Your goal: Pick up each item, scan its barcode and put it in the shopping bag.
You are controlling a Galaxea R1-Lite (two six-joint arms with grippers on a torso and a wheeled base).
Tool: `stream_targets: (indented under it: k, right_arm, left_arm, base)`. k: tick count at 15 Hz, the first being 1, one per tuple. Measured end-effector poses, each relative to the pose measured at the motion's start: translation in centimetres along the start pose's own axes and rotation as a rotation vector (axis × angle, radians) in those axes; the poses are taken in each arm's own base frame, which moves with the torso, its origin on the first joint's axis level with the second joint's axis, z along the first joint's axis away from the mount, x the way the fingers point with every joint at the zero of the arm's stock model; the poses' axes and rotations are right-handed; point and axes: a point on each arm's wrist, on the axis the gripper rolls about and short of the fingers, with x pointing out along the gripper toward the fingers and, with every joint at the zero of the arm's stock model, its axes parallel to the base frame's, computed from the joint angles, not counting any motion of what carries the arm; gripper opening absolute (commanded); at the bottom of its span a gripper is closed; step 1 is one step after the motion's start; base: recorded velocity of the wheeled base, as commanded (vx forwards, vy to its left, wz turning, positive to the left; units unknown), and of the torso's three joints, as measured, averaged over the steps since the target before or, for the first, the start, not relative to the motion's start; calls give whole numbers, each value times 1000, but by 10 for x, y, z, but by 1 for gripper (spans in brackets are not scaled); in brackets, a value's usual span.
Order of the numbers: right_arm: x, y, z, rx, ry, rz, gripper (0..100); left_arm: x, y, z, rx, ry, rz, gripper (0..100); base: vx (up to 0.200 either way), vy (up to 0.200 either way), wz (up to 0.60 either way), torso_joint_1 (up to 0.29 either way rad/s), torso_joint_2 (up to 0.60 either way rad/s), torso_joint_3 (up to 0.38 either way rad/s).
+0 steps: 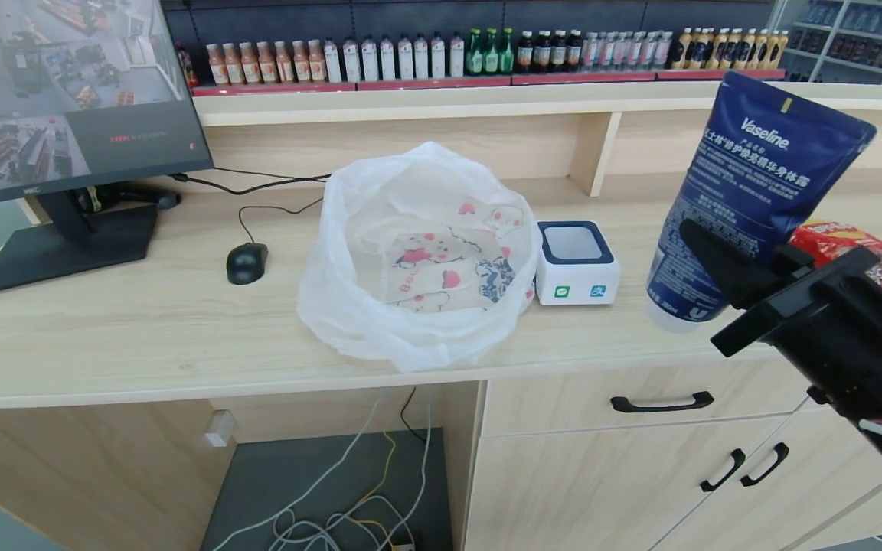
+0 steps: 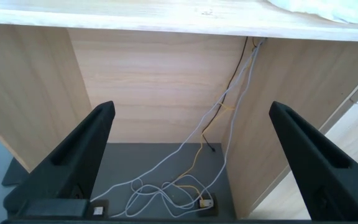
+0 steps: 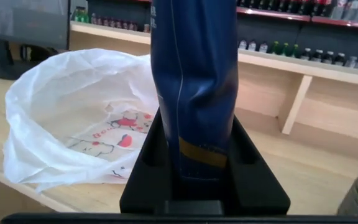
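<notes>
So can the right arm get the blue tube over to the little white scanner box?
Probably yes. The right pincer holds the blue tube up beside the scanner, and only bare counter lies between them; the bag sits on the scanner's other side.

Bag (image 1: 418, 252) mid-frame, mouth open upward, free approach from above. Scanner (image 1: 576, 262) just beside its right; mouse (image 1: 246, 262) and cable (image 1: 242, 222) to its left. Monitor (image 1: 66, 92) blocks upper left. Room to pass along counter (image 1: 127, 337) front edge. Tube (image 1: 762, 176) in right hand (image 1: 705, 287) crowds right side of frame.
</notes>
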Motion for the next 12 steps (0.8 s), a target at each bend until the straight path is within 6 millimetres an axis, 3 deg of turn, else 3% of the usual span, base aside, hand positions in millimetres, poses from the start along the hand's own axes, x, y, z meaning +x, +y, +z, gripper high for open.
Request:
stream_targets:
  k: [2,4,7,9,12]
  right_arm:
    - [8,1,0,-40,-28,58,0]
    - [22,-1,8,-145,-136,221,0]
    - [43,-22,6,-302,-199,351,0]
    - [60,-34,9,-384,-238,331,0]
    - [78,-35,13,-503,-263,207,0]
  left_arm:
    - [0,0,0,0,0,-1,100]
    - [0,0,0,0,0,-1,100]
    - [0,0,0,0,0,-1,100]
    - [0,0,0,0,0,-1,100]
    - [0,0,0,0,0,-1,100]
  base:
    - [0,0,0,0,0,0]
    - [0,0,0,0,0,0]
    - [0,0,0,0,0,0]
    - [0,0,0,0,0,0]
    - [0,0,0,0,0,0]
